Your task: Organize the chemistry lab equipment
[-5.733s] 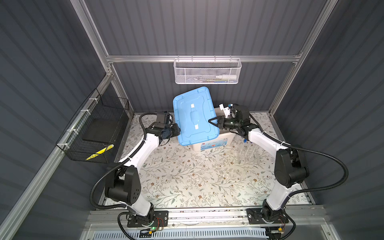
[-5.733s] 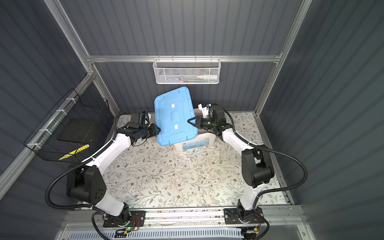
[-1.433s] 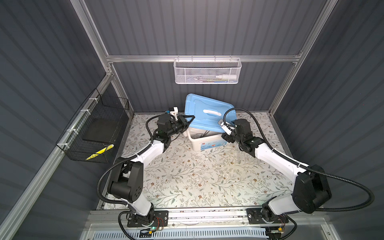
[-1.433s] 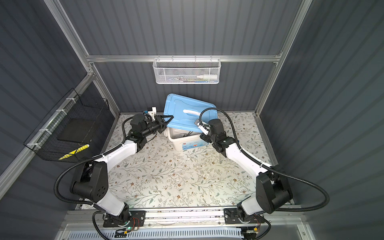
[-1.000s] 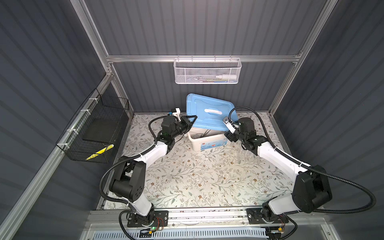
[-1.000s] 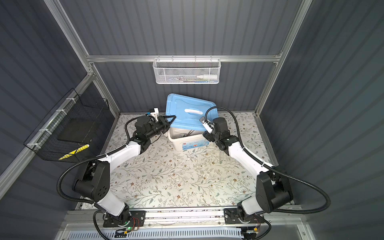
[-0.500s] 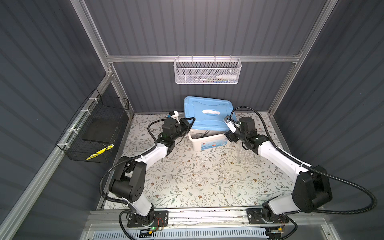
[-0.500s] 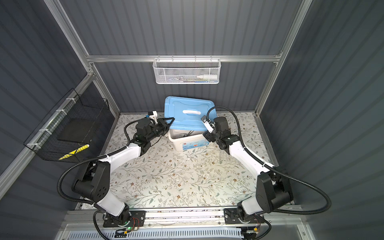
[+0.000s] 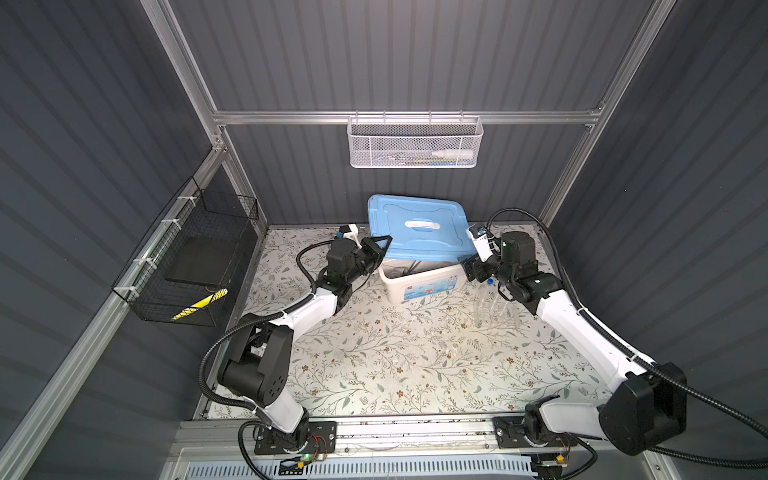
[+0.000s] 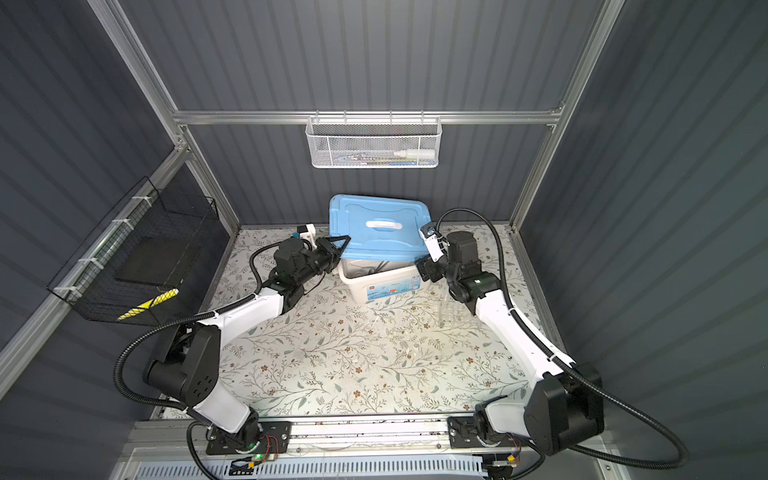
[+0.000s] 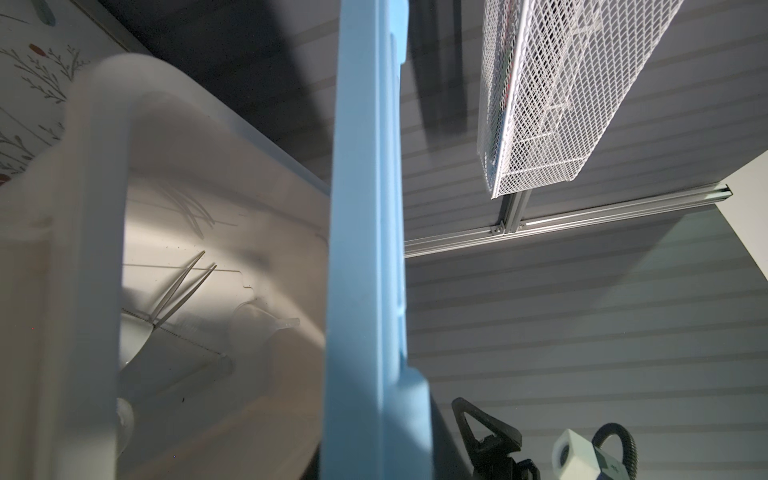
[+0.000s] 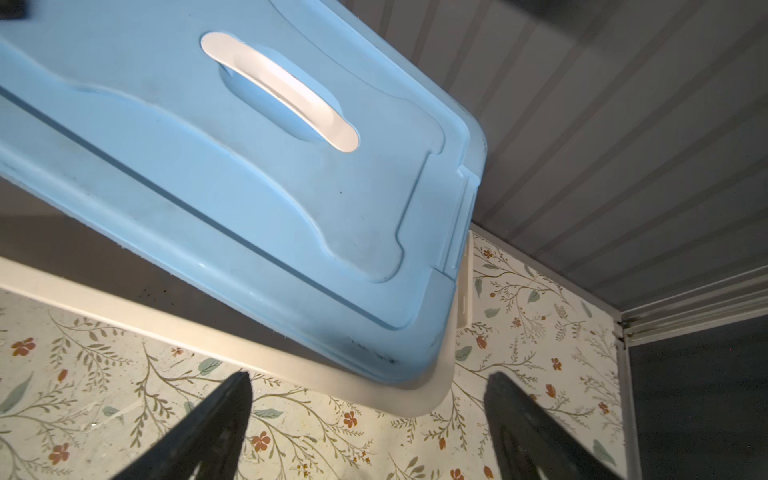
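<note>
Now the left claw (image 9: pixel 375 252) pinches the lid (image 9: pixel 415 240) at its left corner, tilted over the box (image 9: pixel 419 284); the right claw (image 12: pixel 370 376) gapes open. Tweezers (image 11: pixel 183 291) lie inside; the rack (image 9: pixel 488 309) stands centre-right on the bench (image 9: pixel 374 353).

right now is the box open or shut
Partly open: the blue lid lies tilted over the back of the box, leaving its front uncovered, with tweezers visible inside.
</note>
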Robot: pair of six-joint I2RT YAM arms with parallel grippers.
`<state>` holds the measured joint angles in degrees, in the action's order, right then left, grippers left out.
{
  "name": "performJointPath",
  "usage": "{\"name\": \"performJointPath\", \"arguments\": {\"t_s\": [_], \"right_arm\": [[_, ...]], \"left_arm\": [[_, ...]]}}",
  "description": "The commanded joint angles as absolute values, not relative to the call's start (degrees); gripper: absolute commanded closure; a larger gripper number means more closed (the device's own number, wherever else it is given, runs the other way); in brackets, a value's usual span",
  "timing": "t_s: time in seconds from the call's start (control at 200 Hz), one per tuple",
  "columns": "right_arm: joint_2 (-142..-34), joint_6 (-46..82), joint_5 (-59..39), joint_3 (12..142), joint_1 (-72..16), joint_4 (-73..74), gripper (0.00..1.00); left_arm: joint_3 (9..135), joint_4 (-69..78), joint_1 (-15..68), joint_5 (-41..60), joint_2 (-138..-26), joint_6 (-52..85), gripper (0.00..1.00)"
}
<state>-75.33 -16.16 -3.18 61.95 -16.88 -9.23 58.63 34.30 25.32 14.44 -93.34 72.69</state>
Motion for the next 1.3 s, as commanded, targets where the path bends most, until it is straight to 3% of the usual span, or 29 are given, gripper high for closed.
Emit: {"name": "performJointPath", "arguments": {"t_s": [0.0, 0.505, 0.89, 1.291], "right_arm": [[-75.3, -8.8, -7.7, 64.0, -13.4, -11.1, 0.11], [-84.3, 10.5, -23.5, 67.9, -1.5, -13.7, 0.12], [-87.9, 15.9, -30.1, 67.9, -0.7, -12.3, 0.15], [-91.8, 17.7, -33.9, 70.3, -0.8, -13.6, 0.24]], "left_arm": [[58.1, 33.2, 26.2, 13.0, -91.3, 71.5, 0.78], [57.3, 32.0, 28.0, 9.8, -89.7, 71.9, 0.76], [55.9, 31.3, 29.8, 7.4, -88.7, 72.8, 0.76], [54.5, 29.4, 31.2, 5.5, -87.2, 71.8, 0.75]]}}
